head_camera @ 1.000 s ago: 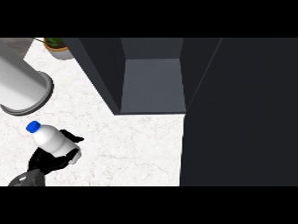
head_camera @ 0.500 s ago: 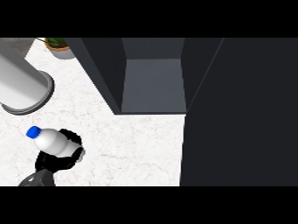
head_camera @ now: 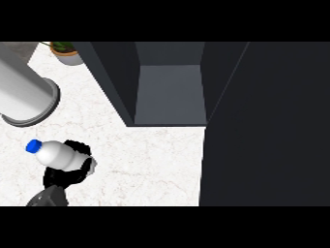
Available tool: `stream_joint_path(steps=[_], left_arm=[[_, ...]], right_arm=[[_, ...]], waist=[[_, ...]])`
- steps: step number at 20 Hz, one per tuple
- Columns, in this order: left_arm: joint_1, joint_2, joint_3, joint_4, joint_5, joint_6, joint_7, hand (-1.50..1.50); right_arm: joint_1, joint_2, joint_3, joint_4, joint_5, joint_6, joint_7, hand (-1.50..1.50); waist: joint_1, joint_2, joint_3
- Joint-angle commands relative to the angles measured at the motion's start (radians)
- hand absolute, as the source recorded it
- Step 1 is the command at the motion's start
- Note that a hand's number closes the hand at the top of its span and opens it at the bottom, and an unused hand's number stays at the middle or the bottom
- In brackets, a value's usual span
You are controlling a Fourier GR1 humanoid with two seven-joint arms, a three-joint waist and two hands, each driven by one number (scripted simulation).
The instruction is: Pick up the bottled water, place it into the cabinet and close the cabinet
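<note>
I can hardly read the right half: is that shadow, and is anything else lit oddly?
Head view: that is a dark slate cabinet panel, not shadow, showing no detail; the white marbled counter is evenly lit, without glare; the black robot hand shows little detail around the white blue-capped water bottle.

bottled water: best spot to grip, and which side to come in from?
Grip the bottled water round its white body, not the narrow blue cap: the body is the wide round part that fingers can wrap. It is tilted, cap toward the view's upper left, so come from the lower right, at the base end. The left hand is curled round it there.
</note>
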Motion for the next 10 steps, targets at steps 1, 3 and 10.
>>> stream_joint_path(steps=[1, 3, 10], left_arm=[[0.014, -0.037, 0.0, -0.039, 0.045, -0.056, -0.023, 1.5], [-0.01, -0.025, -0.004, -0.075, 0.073, -0.062, 0.049, 1.5], [0.104, -0.103, -0.065, -0.417, 0.17, 0.024, 0.285, 1.5]], right_arm=[[-0.019, 0.012, 0.016, 0.027, 0.019, -0.011, -0.018, -1.5], [-0.026, 0.003, -0.005, 0.054, 0.006, 0.001, -0.043, -1.5], [-0.026, 0.01, 0.045, 0.053, 0.048, -0.027, -0.04, -1.5]], waist=[[0.004, -0.002, 0.0], [0.003, -0.002, 0.0], [0.013, -0.005, 0.002]])
